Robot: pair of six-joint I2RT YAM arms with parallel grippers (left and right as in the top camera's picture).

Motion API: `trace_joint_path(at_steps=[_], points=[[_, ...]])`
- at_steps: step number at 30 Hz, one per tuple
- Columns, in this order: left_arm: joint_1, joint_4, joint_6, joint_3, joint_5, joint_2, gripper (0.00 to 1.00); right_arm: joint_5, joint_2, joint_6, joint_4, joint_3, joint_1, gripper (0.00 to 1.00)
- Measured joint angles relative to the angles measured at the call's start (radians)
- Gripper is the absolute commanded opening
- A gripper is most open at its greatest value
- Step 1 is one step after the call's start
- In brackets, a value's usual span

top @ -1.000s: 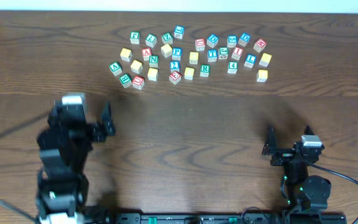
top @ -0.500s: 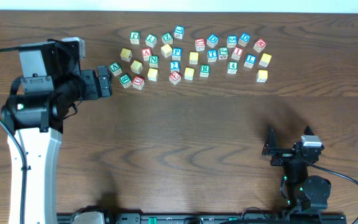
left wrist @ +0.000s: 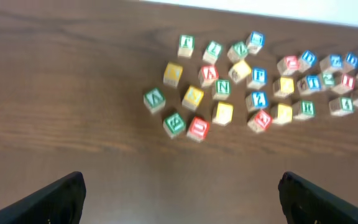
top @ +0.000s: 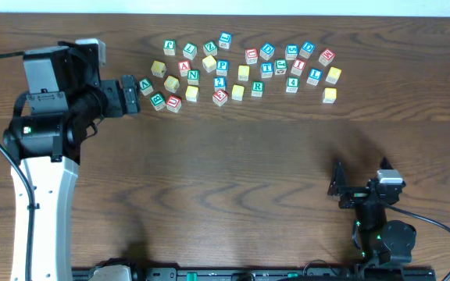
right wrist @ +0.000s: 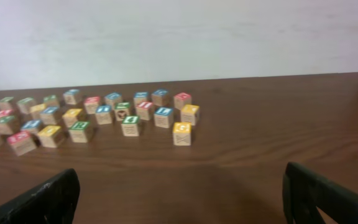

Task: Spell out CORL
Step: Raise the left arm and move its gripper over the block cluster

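Before reaching for any cube, confirm gripper state. Read the left gripper [top: 133, 95] as spread wide and empty, poised just beside the left edge of the cube cluster [top: 219, 81], near the green A cube [top: 144, 85]. Read the right gripper [top: 341, 186] as likewise spread wide and empty, parked near the front edge of the table [top: 225, 172], well apart from every cube.

Locate the task pieces inside the cluster at the far side of the table. Find the R cube [top: 257, 88], white-faced with a green letter, in the row nearest the robot, right of centre. Find the L cube [top: 313, 76], blue-lettered, toward the right end. Look for C and O among the yellow-topped cubes [top: 244, 72]; cannot tell from these views which two, with no letter legible on their tops.

Expect light, rigid wooden pieces: no give under the pads and no risk of crushing, but probably smooth painted faces and a tendency to slide or tip on the bare wood if nudged off-centre.

Take hold across two opposite vertical faces, at mid-height, with the jaws square to those faces. Descend from above to avoid neighbours. Choose the pair of faces with open space on both sides; for the R cube, mind the crowding on its left side. Close gently. Lift straight up before translating.
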Motion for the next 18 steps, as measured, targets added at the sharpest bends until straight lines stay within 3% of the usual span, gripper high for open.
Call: trace_joint_path(at_steps=[8, 13, 18], points=[[0.0, 0.174, -0.003, 0.0, -0.048, 0.0, 0.97, -0.091, 0.074, 0.011, 0.005, 0.003, 0.0, 0.99], [0.0, 0.257, -0.027, 0.001, -0.057, 0.0, 0.98, -0.128, 0.27, 0.016, -0.001, 0.077, 0.0, 0.99], [0.0, 0.255, -0.052, 0.002, -0.058, 0.001, 0.98, -0.141, 0.547, 0.016, 0.013, 0.317, 0.0, 0.99]])
